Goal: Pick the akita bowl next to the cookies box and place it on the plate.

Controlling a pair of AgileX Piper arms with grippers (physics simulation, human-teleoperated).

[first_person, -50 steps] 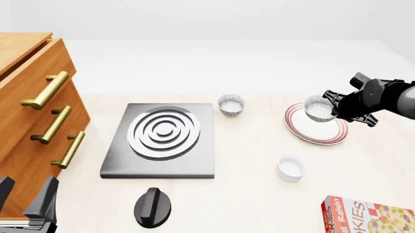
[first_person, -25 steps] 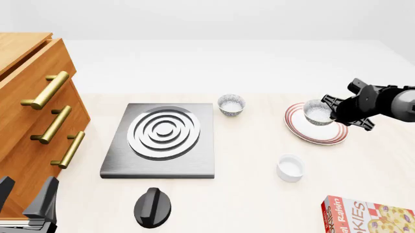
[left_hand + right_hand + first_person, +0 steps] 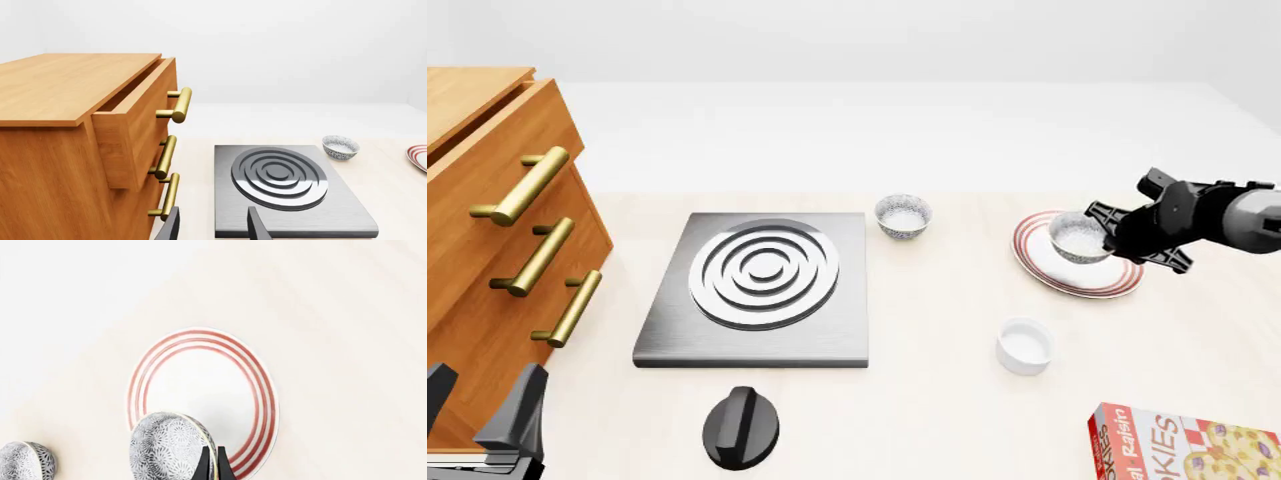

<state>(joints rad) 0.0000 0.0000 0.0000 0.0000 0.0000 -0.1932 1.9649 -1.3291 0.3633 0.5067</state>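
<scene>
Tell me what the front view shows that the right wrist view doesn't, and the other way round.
Only the front view shows the stove burner, wooden drawers, white cup, cookies box and black knob. Only the right wrist view shows the right gripper pinching the rim of the akita bowl close up. Both show that bowl held over the plate, and the second bowl.

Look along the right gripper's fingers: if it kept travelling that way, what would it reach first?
Most likely the plate: the right gripper, shut on the akita bowl, points down at it. The gap is unclear.
</scene>
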